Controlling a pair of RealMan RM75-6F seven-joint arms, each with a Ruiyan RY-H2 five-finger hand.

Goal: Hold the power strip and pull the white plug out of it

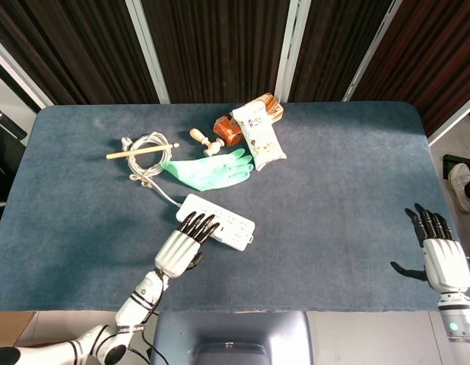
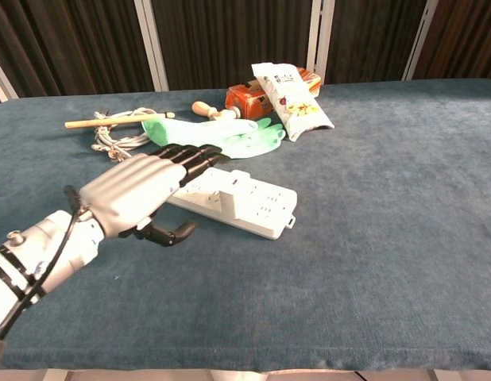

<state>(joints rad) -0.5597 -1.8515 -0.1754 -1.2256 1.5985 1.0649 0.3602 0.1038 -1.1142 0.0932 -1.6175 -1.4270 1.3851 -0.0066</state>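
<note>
The white power strip (image 1: 227, 224) (image 2: 261, 208) lies mid-table, its grey cord running back left to a coil (image 1: 144, 144) (image 2: 110, 141). A white plug (image 2: 232, 193) stands upright in its middle sockets. My left hand (image 1: 183, 245) (image 2: 142, 190) hovers over the strip's left end, fingers spread and extended above it, palm down, holding nothing. My right hand (image 1: 437, 251) stays open at the table's front right edge, far from the strip, and appears only in the head view.
A green rubber glove (image 1: 212, 171) (image 2: 214, 136) lies just behind the strip. A wooden stick (image 1: 141, 150) crosses the cord coil. A snack packet, an orange box (image 1: 229, 125) and a wooden stamp (image 1: 204, 139) sit at the back centre.
</note>
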